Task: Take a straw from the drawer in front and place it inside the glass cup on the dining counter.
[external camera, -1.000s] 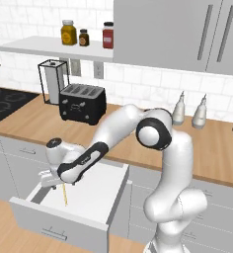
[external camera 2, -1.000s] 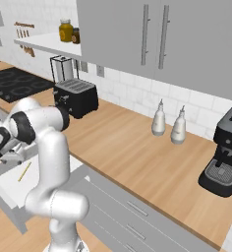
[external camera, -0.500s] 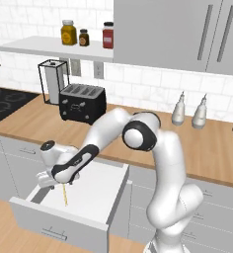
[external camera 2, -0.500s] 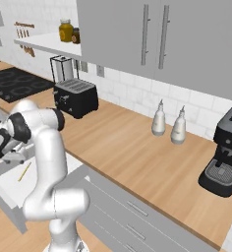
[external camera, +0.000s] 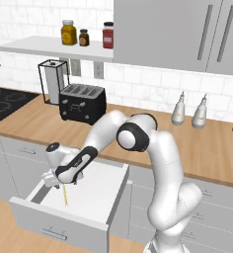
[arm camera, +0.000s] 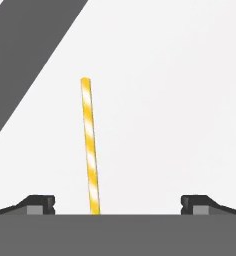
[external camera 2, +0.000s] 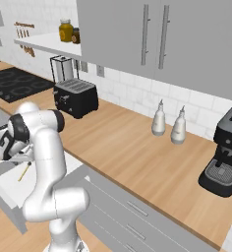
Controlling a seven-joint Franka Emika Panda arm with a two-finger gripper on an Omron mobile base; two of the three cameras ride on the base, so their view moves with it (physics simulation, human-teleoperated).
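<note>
Wide-open gripper [arm camera: 117,202] poised low over thin yellow-and-white striped straw [arm camera: 89,145] on pulled-out white-lined drawer [external camera: 96,197] floor, straddling it for pickup.

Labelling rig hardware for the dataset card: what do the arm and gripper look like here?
Glossy white rounded arm links with dark, near-black joint rings, one large at the elbow. The gripper has a white hand body with dark trim and two small dark grey, blocky fingertips. No cables are visible.

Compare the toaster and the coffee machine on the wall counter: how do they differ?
The toaster is low and wide; the coffee machine is taller and upright. The toaster sits left beside the paper towel holder; the coffee machine stands at the far right. Both are black and rest on the wooden counter.
</note>
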